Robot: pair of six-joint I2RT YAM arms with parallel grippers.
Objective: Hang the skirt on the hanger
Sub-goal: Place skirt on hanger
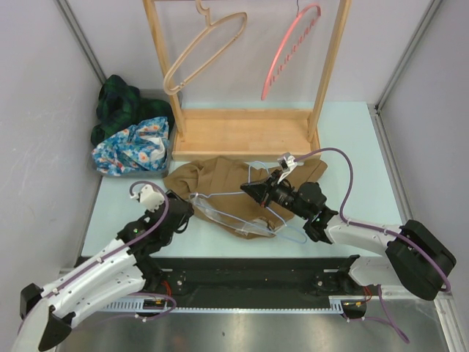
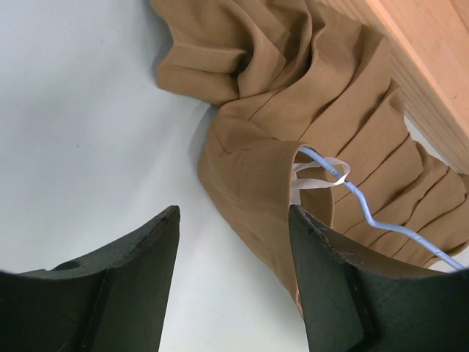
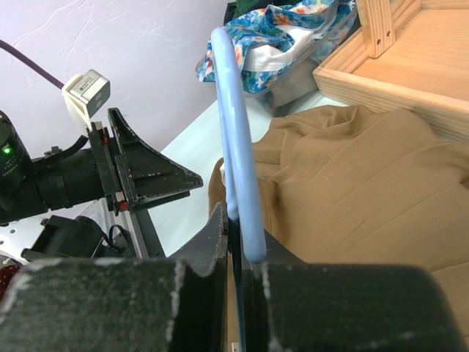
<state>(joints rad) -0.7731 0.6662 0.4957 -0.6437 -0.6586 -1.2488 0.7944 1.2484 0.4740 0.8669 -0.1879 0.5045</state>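
Note:
The tan skirt [image 1: 220, 178] lies crumpled on the table in front of the wooden rack; it also shows in the left wrist view [image 2: 293, 110] and the right wrist view [image 3: 366, 169]. A light blue wire hanger [image 1: 220, 193] lies across it. My right gripper [image 1: 253, 192] is shut on the hanger [image 3: 234, 132], whose wire stands up between its jaws [image 3: 245, 235]. My left gripper [image 1: 183, 213] is open and empty [image 2: 234, 220] just above the skirt's left edge, where the hanger wire [image 2: 366, 205] runs into a fold.
The wooden rack [image 1: 242, 132] stands behind the skirt with a tan hanger [image 1: 201, 48] and a pink hanger [image 1: 289, 48] on its bar. A pile of blue and green clothes [image 1: 132, 136] sits at the back left. Grey walls close both sides.

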